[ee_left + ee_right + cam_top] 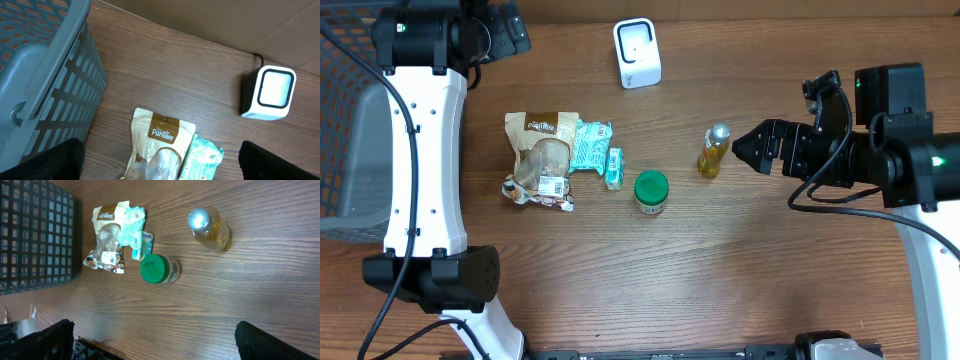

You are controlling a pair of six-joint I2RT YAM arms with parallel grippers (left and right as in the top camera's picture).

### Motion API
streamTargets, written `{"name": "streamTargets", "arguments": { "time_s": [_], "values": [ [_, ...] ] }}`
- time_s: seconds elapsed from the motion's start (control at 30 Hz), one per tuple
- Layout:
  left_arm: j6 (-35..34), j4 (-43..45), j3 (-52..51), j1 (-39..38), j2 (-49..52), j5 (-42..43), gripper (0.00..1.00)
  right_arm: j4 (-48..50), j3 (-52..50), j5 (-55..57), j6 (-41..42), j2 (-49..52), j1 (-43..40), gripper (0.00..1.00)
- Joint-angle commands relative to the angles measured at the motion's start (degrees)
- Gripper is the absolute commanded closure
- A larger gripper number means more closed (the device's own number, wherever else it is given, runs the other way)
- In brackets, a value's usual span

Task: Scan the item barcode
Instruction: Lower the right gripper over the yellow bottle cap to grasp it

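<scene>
A: Which arm takes this one?

B: The right, I'd say. Its jaws stand wide, holding nothing. They point steeply down toward the counter (pixel 770 270). The yellow bottle (pixel 714 150) is well below their tips, not between them.

A: And the left jaws?

B: Also wide and empty, at the back-left of the counter by the basket (pixel 345 150), well apart from the bottle.

A: How does the bottle sit?

B: It seems to stand upright with its silver cap on top. That puts its long axis vertical, so the jaws would close across its body from the side.

A: Neighbours?

B: The green-lidded jar (pixel 651 192) is near, on the side away from the right jaws. Beyond it, 2 teal packets (pixel 590 145) lie against the snack pouch (pixel 542 158).

A: Where's the scanner?

B: The white scanner (pixel 637 53) sits near the back edge, well apart from the bottle and farther from the right arm. I can't make out a barcode on the bottle, so I can't tell which face to present.
</scene>
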Motion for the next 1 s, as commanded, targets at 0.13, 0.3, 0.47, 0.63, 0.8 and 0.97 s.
{"name": "streamTargets", "arguments": {
  "time_s": [0.13, 0.3, 0.47, 0.63, 0.8, 0.97],
  "values": [
    [-0.20, 0.04, 1.09, -0.07, -0.35, -0.15, 0.00, -0.07, -2.38, 1.81, -1.73, 0.20, 0.04, 0.05],
    [-0.20, 0.04, 1.09, -0.07, -0.35, -0.15, 0.00, 2.73, -4.52, 2.23, -1.49, 0.20, 1.99, 0.05],
    [-0.20, 0.04, 1.09, -0.07, -0.35, -0.15, 0.00, 5.55, -6.10, 5.99, 0.96, 0.85, 5.27, 0.00],
    [-0.20, 0.04, 1.07, -0.07, -0.35, -0.15, 0.00, 6.64, -6.10, 18.29, 8.02, 2.93, 9.51, 0.00],
    [-0.17, 0.04, 1.09, -0.07, -0.35, -0.15, 0.00, 9.01, -6.10, 24.28, 9.51, 7.45, 14.60, 0.00],
    [-0.20, 0.04, 1.09, -0.07, -0.35, -0.15, 0.01, 12.22, -6.10, 28.48, 9.18, 11.74, 17.27, 0.00]
  ]
}}
